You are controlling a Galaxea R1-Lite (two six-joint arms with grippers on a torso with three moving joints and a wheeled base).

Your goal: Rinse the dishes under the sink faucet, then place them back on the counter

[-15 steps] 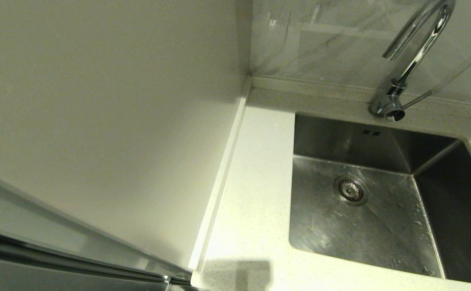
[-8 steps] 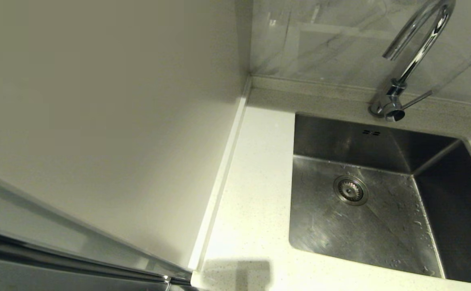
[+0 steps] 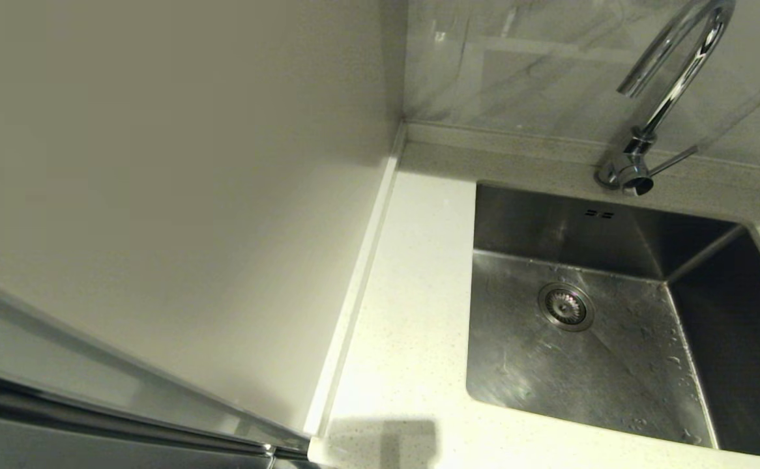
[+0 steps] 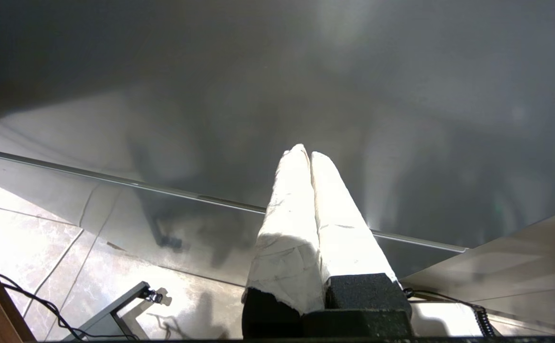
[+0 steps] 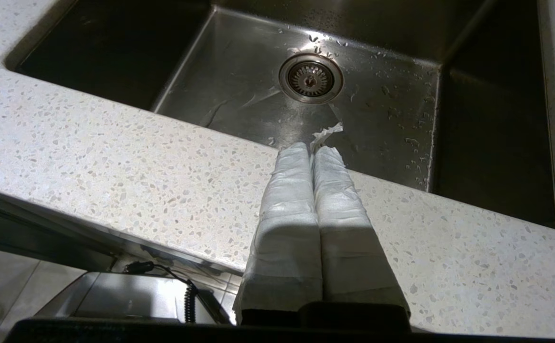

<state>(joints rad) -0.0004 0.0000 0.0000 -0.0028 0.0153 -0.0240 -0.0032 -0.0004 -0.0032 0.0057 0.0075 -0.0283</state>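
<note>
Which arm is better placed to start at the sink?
Right. The right gripper hangs over the counter at the sink edge, fingers shut. The left gripper faces a dark panel by the floor. No dishes in view.

Light falls brightest on the counter (image 3: 406, 312) beside the sink (image 3: 614, 365), whose steel floor glints while its right wall stays nearly black, the faucet (image 3: 667, 91) carries sharp highlights, a soft square shadow darkens the counter's near edge, and the left wrist view is harshly lit.
</note>
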